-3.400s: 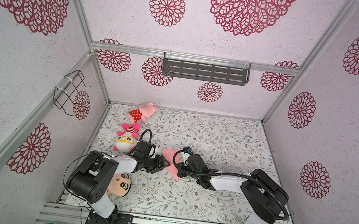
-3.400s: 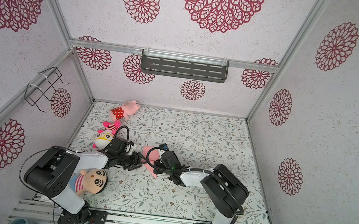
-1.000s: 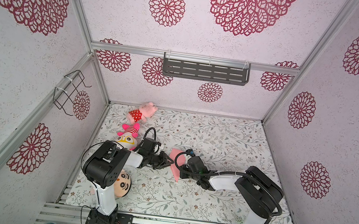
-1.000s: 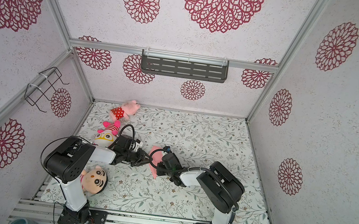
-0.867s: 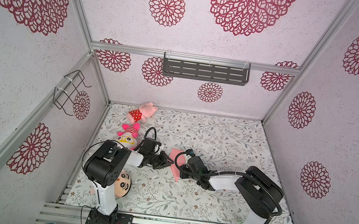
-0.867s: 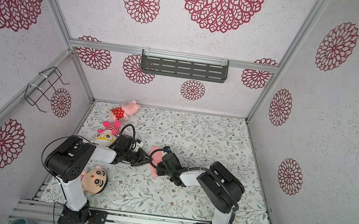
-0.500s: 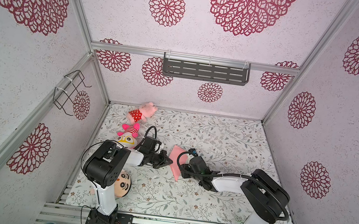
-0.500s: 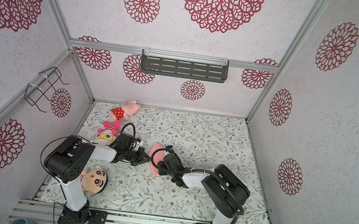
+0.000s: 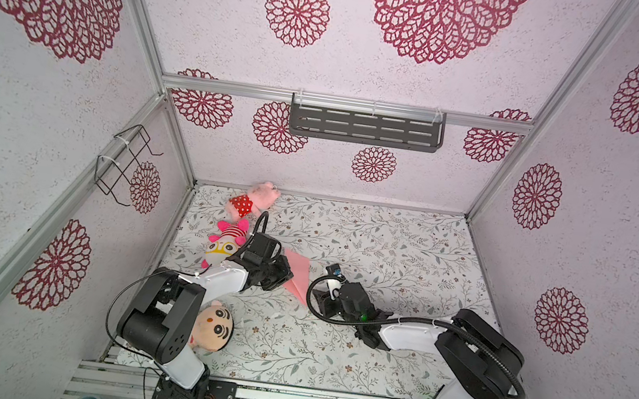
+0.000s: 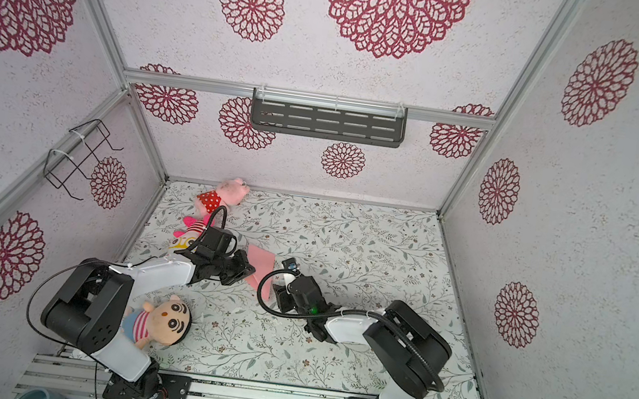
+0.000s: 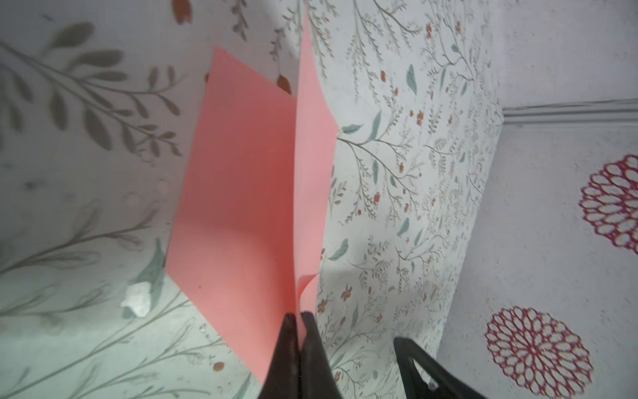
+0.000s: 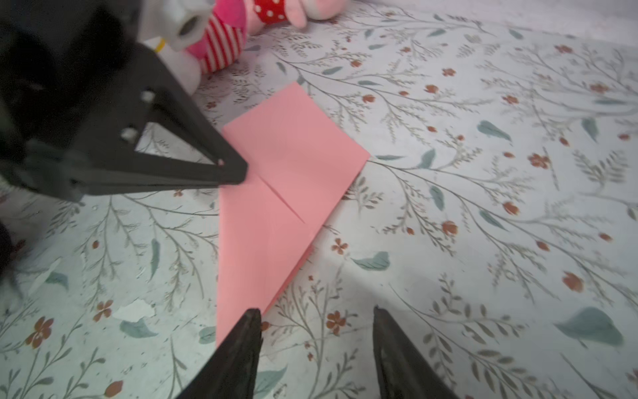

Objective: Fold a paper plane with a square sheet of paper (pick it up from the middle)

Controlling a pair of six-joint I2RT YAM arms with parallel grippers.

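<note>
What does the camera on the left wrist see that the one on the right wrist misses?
Only the left wrist view shows that the flap of pink paper pinched by the left gripper stands up off the floral mat; it also takes in the side wall with red flower patterns.

Only the right wrist view shows the right gripper open just short of the paper's pointed end, a slanting fold line across the paper, and two plush toys behind.

Both show the same folded pink paper on the floral mat.

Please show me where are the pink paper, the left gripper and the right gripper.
pink paper (image 12: 276, 214), right wrist view, flat folded face.
left gripper (image 12: 238, 172), right wrist view, shut tips on paper.
right gripper (image 12: 316, 324), right wrist view, gap between tips.
</note>
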